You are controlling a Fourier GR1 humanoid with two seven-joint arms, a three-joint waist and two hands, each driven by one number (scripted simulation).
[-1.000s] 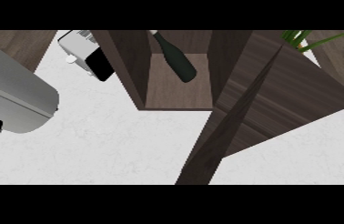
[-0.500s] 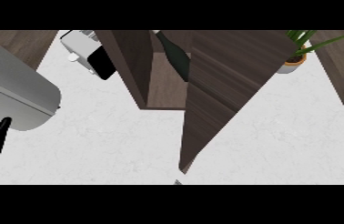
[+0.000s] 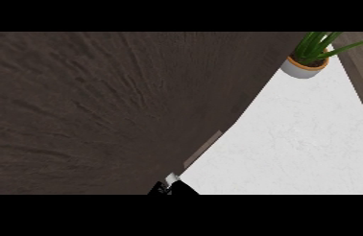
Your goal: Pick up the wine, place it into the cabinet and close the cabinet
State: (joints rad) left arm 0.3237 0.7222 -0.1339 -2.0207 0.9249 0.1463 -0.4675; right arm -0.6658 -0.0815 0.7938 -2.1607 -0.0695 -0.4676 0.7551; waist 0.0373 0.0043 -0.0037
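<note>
Cabinet door (image 3: pixel 120 110) filling the view, long edge slanting from upper right to lower left.

Wine hidden now, unlike earlier. Black hand (image 3: pixel 177 188) at door's lower corner; fingers impossible to tell. Potted plant (image 3: pixel 308 57) beyond, on counter (image 3: pixel 291 139).

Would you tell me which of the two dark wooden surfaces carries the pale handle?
The large cabinet door filling the left: the handle sits on its lower right edge. The narrow wooden strip at the far right shows none.

Nothing readable is showing anywhere: no text, label, brand, number or sign is appearing on the dark wooden cabinet door (image 3: pixel 106 110), the plant pot (image 3: pixel 305 67) or the white desk (image 3: pixel 297 144).
</note>
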